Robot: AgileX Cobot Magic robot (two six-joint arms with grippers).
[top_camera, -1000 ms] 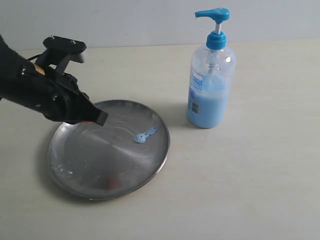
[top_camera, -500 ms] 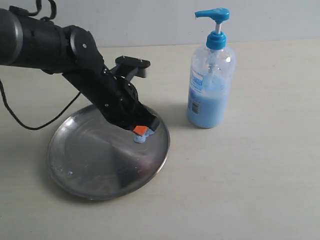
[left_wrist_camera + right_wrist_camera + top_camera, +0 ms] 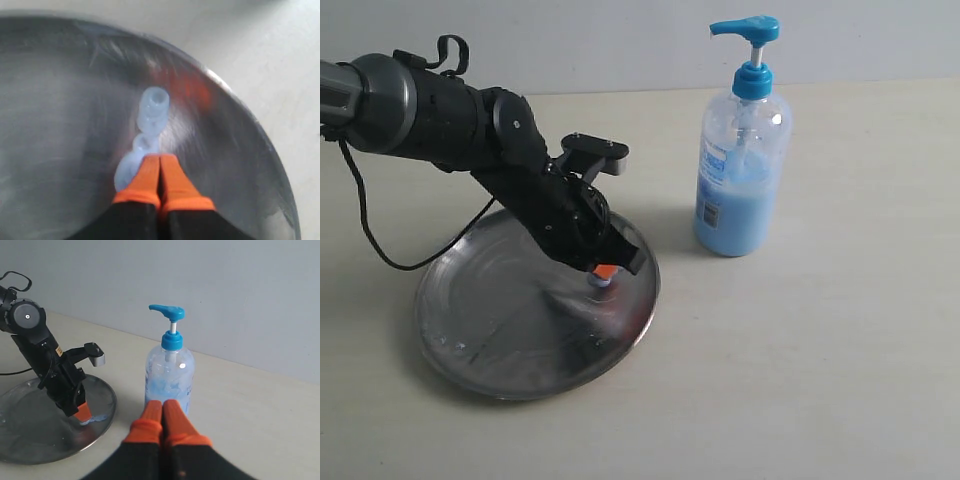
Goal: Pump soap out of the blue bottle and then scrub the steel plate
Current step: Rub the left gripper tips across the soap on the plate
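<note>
Finds the left gripper (image 3: pixel 604 271) down on the right side of the steel plate (image 3: pixel 490 330), after a swing in from above the plate's left edge a second ago and a further small push downward over the last half second. Shows its orange tips pressed together with nothing between them, planted at the soap (image 3: pixel 152 107), a pale blue blob with a ringed end lying just ahead of the tips. Looks not yet smeared: hazy reflections across the plate's middle, blob still whole and partly hidden under the tips. Suggests pumping already done and scrubbing just begun; probably calls for wiping strokes across the steel to spread the blob.

Leaves the blue bottle (image 3: pixel 742 180) upright and untouched, just right of the plate and apart from its rim, pump head raised, about half full. Keeps the right gripper (image 3: pixel 162 407) off the work, closed on nothing, hanging above the table with the bottle beyond it.

Offers a plain pale beige table (image 3: pixel 820 380), matte and bare around the two things, and a blank grey-white wall (image 3: pixel 620 40) behind.
</note>
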